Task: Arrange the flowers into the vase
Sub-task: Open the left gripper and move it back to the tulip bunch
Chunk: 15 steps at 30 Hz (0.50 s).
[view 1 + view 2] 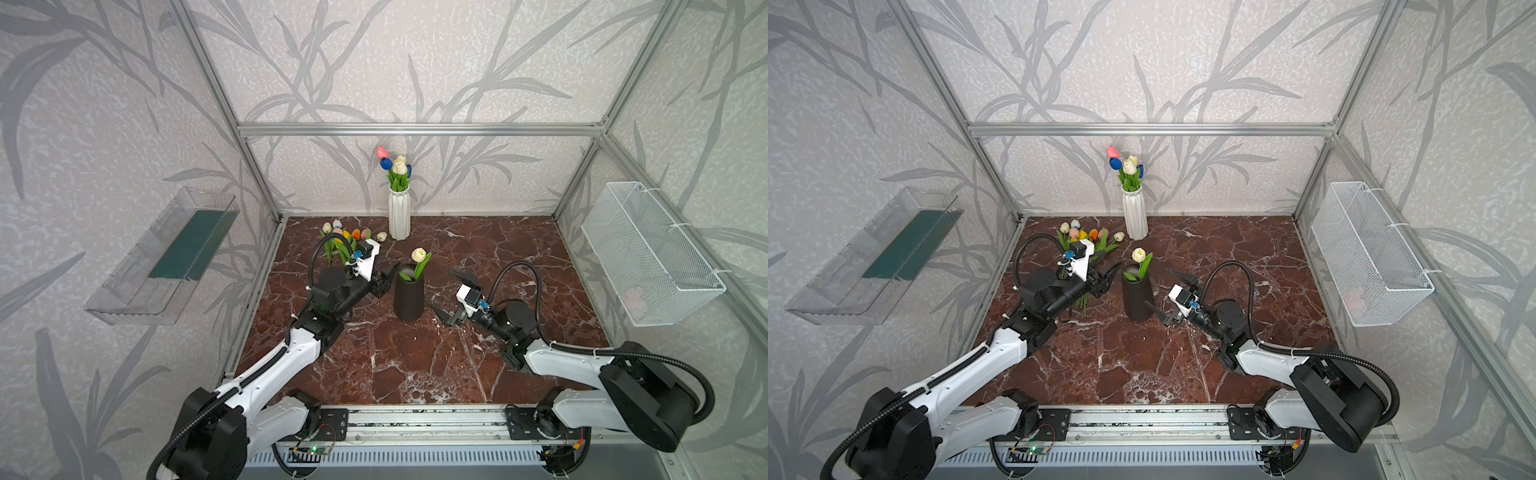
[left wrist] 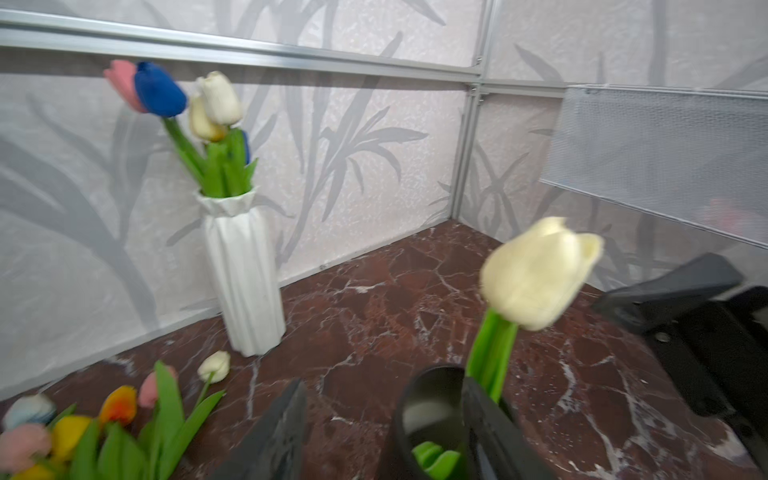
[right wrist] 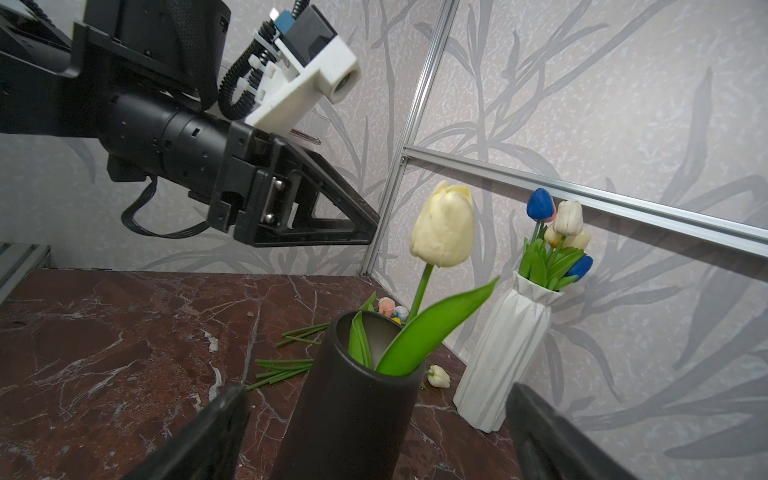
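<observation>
You have nothing readable in these views: no lettering, label, brand, number or sign shows on the black vase [image 1: 408, 297] just ahead of both sets of jaws, or on the white vase [image 1: 399, 216] farther beyond them.

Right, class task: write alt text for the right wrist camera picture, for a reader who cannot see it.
A cream artificial tulip with a green leaf stands in a black cylindrical vase on a red-brown marble tabletop, seen past the wide-open right gripper. The left gripper hangs beside the bloom; behind stands a white ribbed vase of blue and white tulips.
</observation>
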{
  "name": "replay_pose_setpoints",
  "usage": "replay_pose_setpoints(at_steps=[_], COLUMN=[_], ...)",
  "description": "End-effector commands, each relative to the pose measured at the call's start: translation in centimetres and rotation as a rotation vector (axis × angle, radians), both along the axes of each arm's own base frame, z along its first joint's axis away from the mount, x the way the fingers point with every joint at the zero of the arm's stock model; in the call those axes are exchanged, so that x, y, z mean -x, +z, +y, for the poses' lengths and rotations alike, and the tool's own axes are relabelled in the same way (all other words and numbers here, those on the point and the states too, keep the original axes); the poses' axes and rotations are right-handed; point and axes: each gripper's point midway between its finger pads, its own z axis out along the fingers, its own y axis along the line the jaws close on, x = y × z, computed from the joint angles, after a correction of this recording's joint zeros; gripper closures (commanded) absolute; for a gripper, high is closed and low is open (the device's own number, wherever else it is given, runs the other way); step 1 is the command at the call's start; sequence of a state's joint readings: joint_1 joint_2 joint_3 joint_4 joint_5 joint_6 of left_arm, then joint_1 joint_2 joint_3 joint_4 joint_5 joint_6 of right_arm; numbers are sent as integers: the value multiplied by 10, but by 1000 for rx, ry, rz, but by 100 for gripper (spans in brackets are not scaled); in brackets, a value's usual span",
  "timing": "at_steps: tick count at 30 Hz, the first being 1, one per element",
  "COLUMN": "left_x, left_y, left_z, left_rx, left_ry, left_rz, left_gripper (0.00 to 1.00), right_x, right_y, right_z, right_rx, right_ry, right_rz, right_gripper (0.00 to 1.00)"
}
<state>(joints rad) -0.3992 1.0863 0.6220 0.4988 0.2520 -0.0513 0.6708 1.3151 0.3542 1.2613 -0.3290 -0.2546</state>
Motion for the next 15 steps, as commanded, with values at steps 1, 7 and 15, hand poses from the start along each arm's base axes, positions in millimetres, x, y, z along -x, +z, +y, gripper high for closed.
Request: replay_pose_setpoints(at_steps=[1,7,15], left_x=[-35,-88,-119], left_y=[-14,-113,-189], left_z=[66,158,206], left_rx=[52,2,-153], left_ry=[299,651,721], left_rz=[107,595,948], left_gripper=[39,41,53], right_x=[4,6,12], right_y=[10,12,14], right_z=[4,5,7], right_rx=[-31,-37,-37], right_ry=[29,39,54], right_rz=[-25,-25,-39], right_gripper=[3,3,3])
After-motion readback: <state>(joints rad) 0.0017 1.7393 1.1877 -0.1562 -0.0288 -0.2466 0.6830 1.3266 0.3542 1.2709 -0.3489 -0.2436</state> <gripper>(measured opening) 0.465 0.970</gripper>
